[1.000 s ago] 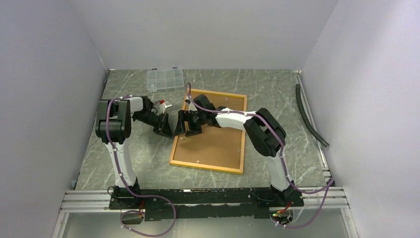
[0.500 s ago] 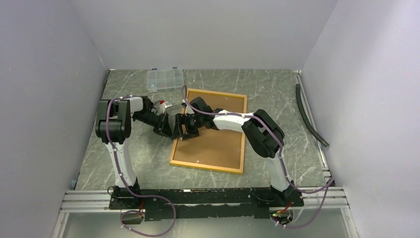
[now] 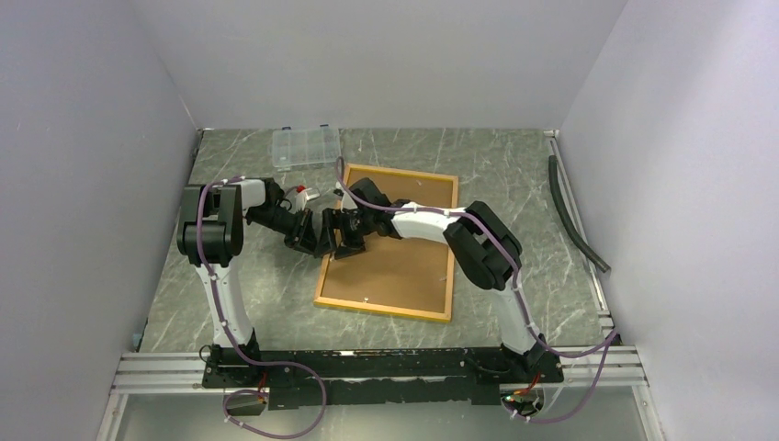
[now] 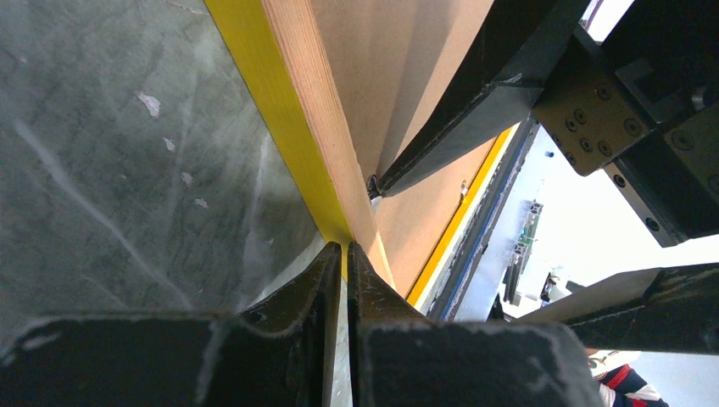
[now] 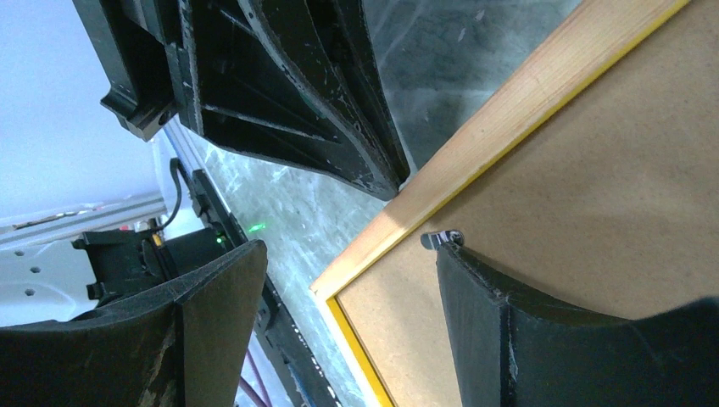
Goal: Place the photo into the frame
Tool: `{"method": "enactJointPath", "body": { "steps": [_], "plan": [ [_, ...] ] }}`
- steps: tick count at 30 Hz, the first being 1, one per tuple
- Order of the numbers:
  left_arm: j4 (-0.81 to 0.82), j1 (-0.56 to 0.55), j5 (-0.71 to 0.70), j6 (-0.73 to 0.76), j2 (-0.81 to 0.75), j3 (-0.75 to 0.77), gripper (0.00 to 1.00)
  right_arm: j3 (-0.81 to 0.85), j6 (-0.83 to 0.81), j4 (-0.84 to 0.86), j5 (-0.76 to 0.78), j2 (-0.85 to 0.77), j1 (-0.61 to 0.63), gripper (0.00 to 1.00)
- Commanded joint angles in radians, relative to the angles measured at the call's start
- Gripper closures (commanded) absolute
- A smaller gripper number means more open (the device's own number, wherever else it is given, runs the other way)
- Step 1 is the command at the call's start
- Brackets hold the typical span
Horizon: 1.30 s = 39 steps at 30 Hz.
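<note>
The frame (image 3: 384, 310) lies back-up on the table, its yellow border around a brown backing board (image 3: 395, 271). The photo is hidden. My left gripper (image 3: 321, 235) is shut, and in the left wrist view its tips (image 4: 344, 248) rest against the frame's yellow outer edge (image 4: 263, 93). Nothing shows between the jaws. My right gripper (image 3: 350, 231) is open over the frame's left rail (image 5: 509, 102). One of its fingers (image 5: 509, 339) touches a small metal tab (image 5: 441, 238) on the backing board (image 5: 610, 195); the other hangs outside the frame above the table.
A small clear compartment box (image 3: 306, 145) sits at the back left. A black hose (image 3: 574, 216) lies along the right wall. Both grippers are close together at the frame's left edge, with the left gripper's fingers (image 5: 322, 110) filling the right wrist view's top.
My right gripper has shifted slightly left toward the frame's left edge and the left gripper. The left arm and the frame have stayed put.
</note>
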Motion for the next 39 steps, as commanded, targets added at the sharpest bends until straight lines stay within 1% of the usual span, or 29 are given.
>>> {"method": "enactJointPath", "body": {
  "steps": [1,16,24,34,39],
  "plan": [
    [0.017,-0.017,0.034,0.014,-0.032,0.006,0.87,0.049,0.014,0.047,0.001,0.03,0.006,0.23],
    [0.009,-0.02,0.033,0.021,-0.038,0.007,0.87,0.025,0.071,0.117,0.02,0.027,0.012,0.25],
    [0.017,-0.022,0.042,0.014,-0.041,0.001,0.87,-0.009,0.114,0.18,0.064,0.015,0.027,0.26],
    [0.021,-0.026,0.036,0.018,-0.04,-0.008,0.88,0.002,0.136,0.22,0.091,0.014,0.047,0.26],
    [0.015,-0.027,0.032,0.021,-0.042,-0.008,0.87,-0.042,0.141,0.235,0.093,-0.035,0.057,0.25]
  ]
}}
